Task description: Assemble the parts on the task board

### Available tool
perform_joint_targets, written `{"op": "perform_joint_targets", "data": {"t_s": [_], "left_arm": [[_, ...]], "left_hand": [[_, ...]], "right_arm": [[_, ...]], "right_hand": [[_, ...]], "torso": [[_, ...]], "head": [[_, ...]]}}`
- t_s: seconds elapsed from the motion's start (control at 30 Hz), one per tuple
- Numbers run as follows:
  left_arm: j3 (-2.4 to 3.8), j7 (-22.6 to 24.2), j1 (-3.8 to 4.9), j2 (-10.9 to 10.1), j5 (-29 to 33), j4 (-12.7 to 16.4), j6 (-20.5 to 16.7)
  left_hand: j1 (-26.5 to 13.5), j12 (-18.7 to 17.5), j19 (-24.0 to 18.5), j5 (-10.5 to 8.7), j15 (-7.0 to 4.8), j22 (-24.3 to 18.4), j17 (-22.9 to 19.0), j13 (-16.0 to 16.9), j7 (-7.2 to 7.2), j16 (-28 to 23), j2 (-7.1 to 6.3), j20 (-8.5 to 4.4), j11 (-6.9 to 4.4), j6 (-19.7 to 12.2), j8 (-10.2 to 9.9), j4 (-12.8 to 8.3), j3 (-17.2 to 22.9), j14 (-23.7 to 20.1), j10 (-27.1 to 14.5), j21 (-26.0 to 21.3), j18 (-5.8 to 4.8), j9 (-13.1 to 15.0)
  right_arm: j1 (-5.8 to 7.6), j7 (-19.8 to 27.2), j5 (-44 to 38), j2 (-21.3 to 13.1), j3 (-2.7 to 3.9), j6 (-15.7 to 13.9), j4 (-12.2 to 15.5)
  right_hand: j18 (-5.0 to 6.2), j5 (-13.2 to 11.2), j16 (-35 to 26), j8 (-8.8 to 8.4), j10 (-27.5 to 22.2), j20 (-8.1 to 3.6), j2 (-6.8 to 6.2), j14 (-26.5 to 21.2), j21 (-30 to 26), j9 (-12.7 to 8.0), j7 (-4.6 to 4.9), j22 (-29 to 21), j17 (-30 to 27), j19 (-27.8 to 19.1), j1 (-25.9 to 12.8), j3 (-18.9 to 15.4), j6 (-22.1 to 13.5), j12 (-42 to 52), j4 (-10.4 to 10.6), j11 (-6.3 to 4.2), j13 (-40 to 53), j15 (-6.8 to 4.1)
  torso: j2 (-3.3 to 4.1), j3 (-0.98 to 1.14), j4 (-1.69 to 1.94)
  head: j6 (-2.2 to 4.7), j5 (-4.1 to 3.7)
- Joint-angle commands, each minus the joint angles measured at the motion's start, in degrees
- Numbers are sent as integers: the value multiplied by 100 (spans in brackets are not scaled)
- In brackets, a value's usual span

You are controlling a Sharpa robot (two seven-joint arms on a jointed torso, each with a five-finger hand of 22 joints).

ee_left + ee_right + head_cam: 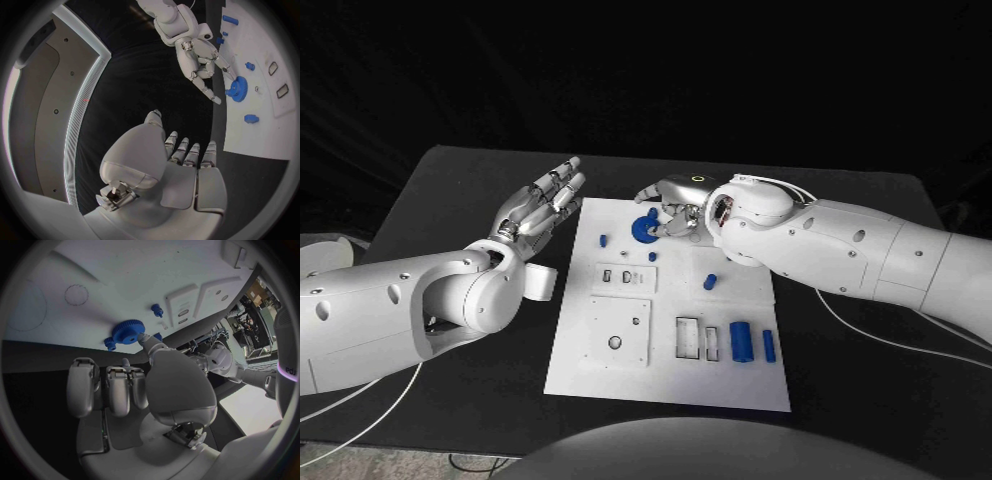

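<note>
Surface point(459, 200) is carrying the task board point(733, 385). Left robot hand point(542, 205) is hovering open beside it, leaving room. Right robot hand point(687, 205) is touching the blue gear point(643, 230) at the board's far edge, apparently seating it; actual grip unclear.

Right robot hand point(678, 208) sits at the far end of the task board point(668, 385), fingertips on the blue gear point(645, 229). Left robot hand point(540, 204) hovers flat, fingers apart, off the board's left edge. Two blue cylinders point(741, 342) lie near the right edge.
</note>
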Motion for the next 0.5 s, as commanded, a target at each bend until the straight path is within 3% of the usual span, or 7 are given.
{"op": "perform_joint_targets", "data": {"t_s": [0.03, 0.13, 0.27, 0.43, 0.5], "left_arm": [[4, 29, 3, 11, -16, 2, 108], [4, 27, 3, 9, -16, -5, 112], [4, 29, 2, -2, -16, -12, 114], [3, 26, 2, -5, -16, -30, 129], [2, 28, 1, -5, -15, -32, 133]], "left_hand": [[42, 19, -4, 29, 38, 6, 6, 5, 25, 11, 4, 45, 38, 29, 24, 22, 26, -2, 20, 18, 52, 7], [42, 19, -4, 29, 38, 6, 6, 5, 25, 11, 4, 45, 38, 29, 24, 22, 26, -2, 20, 18, 52, 7], [42, 20, -4, 30, 38, 6, 6, 5, 28, 11, 3, 46, 40, 27, 24, 21, 26, -2, 20, 18, 52, 7], [42, 21, -2, 30, 39, 8, 6, 5, 29, 12, 3, 46, 43, 24, 24, 21, 25, -1, 20, 20, 51, 7], [42, 22, 0, 30, 40, 9, 7, 5, 29, 13, 3, 46, 44, 26, 24, 20, 25, -1, 20, 22, 51, 7]], "right_arm": [[-2, 73, -81, -38, 0, -61, 8], [7, 155, -57, -147, 1, -302, 70], [83, 198, 89, -453, 4, -516, 295], [223, 115, 196, -1092, 5, -534, 802], [253, 71, 195, -1394, 4, -507, 1027]], "right_hand": [[73, -47, -26, -11, 601, 9, 21, 510, -37, -24, 7, 450, 1286, -37, -13, -37, -2, 22, 6, -19, 1509, -15], [66, -5, -6, 113, 601, 19, 45, 518, -28, 110, 43, 469, 1304, -19, 24, -47, 522, 22, -7, 3, 1509, 0], [42, 94, 72, 295, 601, 44, 70, 545, 45, 134, 114, 544, 1365, 46, 77, -53, 939, 22, -24, 54, 1509, 34], [42, 84, 59, 358, 601, 69, 83, 542, 38, 143, 153, 548, 1356, 50, 67, -69, 1109, 22, -4, 89, 1509, 62], [43, 70, 50, 367, 601, 75, 87, 540, 32, 143, 161, 546, 1350, 48, 57, -76, 1142, 22, 8, 96, 1509, 69]], "torso": [[5, 4, -3], [-3, 4, -14], [-9, 3, -23], [-25, 6, -45], [-40, 1, -65]], "head": [[2, 12], [10, 22], [31, 28], [70, -36], [52, -61]]}}
